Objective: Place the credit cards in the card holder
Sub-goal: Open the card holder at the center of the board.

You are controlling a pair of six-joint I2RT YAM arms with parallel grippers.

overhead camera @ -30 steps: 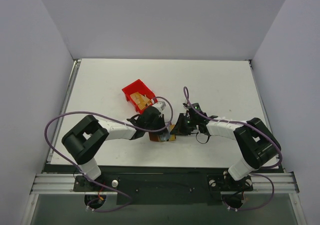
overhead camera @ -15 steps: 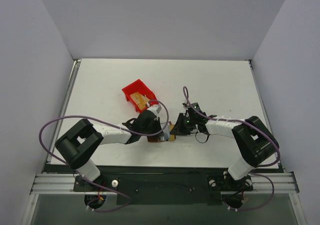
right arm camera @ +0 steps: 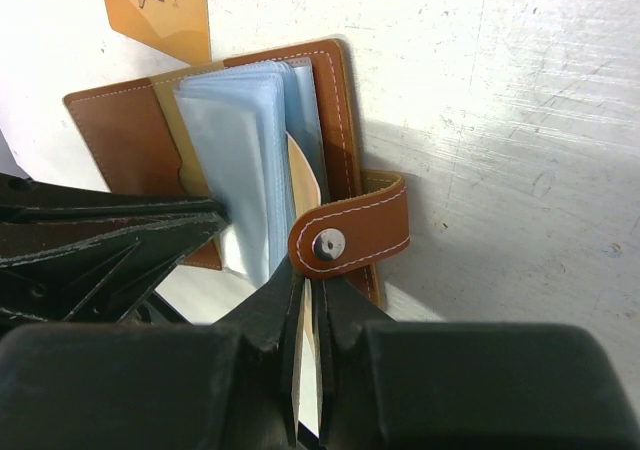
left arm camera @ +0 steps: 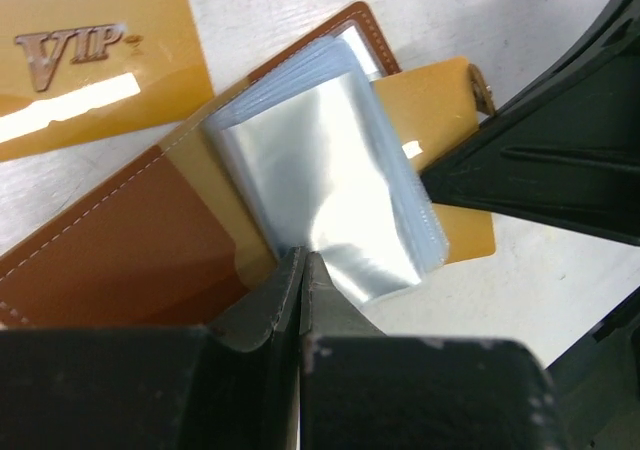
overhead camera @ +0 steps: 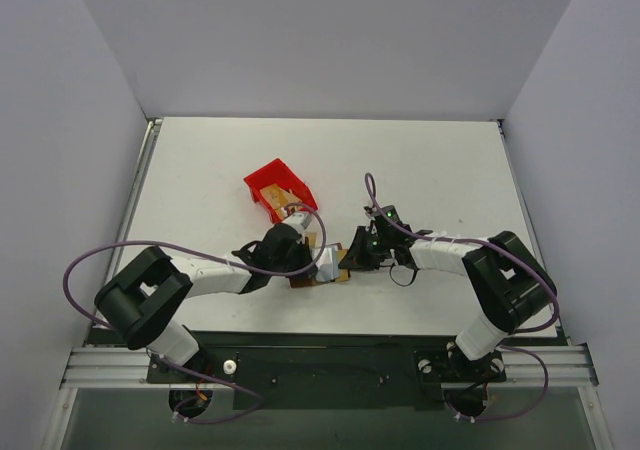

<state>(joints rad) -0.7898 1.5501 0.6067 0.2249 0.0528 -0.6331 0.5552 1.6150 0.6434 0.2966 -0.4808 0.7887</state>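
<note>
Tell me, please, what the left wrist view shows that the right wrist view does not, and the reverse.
Only the left wrist view: the broad face of the gold card sticking out past the sleeves. Only the right wrist view: the snap tab with its metal stud. Both views: the left hand shut at a clear pocket sleeve, the right hand shut on the gold card's edge, the open card holder and the VIP card lying next to it.
</note>
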